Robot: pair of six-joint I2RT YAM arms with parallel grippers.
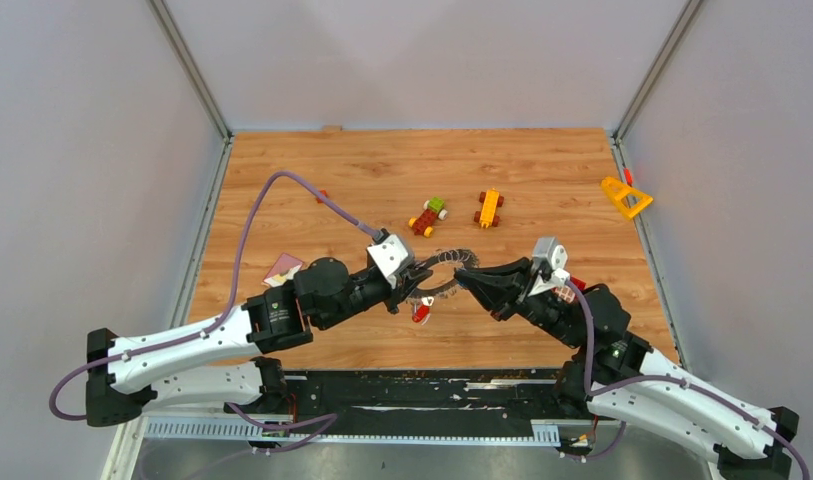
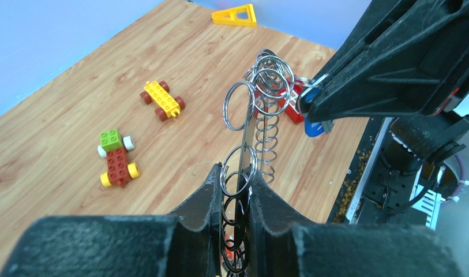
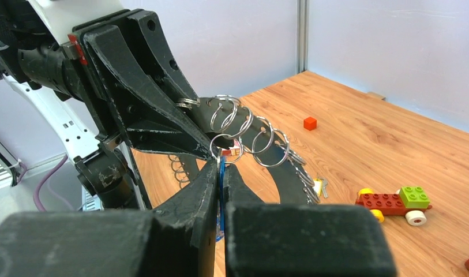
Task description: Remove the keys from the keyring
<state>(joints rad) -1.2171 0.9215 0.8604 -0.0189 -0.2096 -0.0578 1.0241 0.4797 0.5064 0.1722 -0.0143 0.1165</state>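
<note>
Over wood-grain tabletop [image 1: 332,180], clamps keyring [image 2: 247,138] by its rim in left gripper [image 2: 236,182] — pinches blue key [image 2: 314,128] tight in right gripper [image 3: 221,170], among small split rings [image 2: 239,105].

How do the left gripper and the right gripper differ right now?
The left gripper clamps the keyring by its flat band; the right gripper pinches a blue key. The left fingers are parted by the band; the right fingers almost touch. Both are shut, tips facing each other.
</note>
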